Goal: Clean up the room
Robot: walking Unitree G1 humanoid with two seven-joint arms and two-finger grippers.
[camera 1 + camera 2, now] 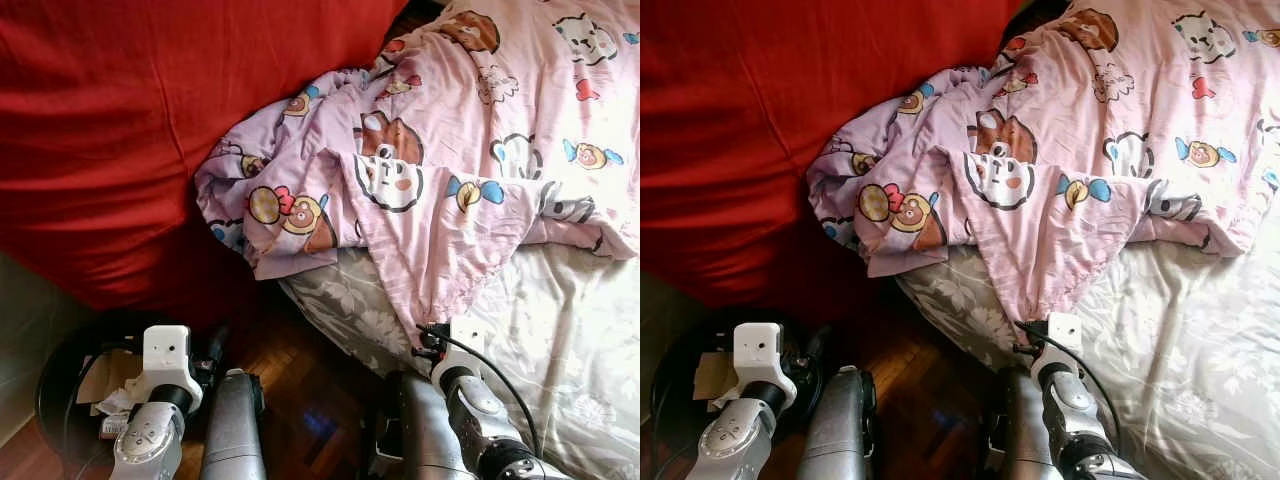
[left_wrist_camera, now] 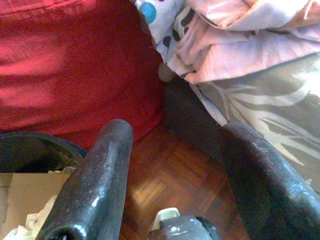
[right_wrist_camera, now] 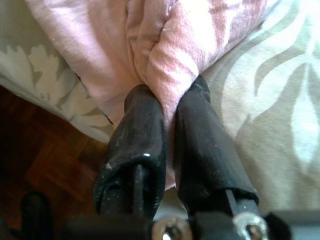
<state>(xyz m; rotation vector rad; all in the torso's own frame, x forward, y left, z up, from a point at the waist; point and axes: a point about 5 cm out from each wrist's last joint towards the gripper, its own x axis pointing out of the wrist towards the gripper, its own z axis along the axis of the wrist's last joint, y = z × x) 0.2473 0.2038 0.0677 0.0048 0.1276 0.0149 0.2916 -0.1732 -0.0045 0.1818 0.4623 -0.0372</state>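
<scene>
A pink cartoon-print blanket (image 1: pixel 450 160) lies rumpled across the bed, one corner hanging down toward the near edge. My right gripper (image 3: pixel 170 97) is shut on that corner of the blanket (image 3: pixel 170 55), pink cloth pinched between its two black fingers. In the left eye view the right wrist (image 1: pixel 455 350) sits just below the blanket's hanging tip. My left gripper (image 2: pixel 170 150) is open, its fingers spread wide above the wooden floor (image 2: pixel 165 185), holding nothing. The left arm (image 1: pixel 160 385) is low at the left, beside the bin.
A grey floral sheet (image 1: pixel 570 320) covers the mattress. A large red cloth (image 1: pixel 130 130) drapes the left side down to the floor. A dark round bin (image 1: pixel 70 390) with paper and cardboard inside stands at the lower left. Dark parquet (image 1: pixel 310 400) shows between my arms.
</scene>
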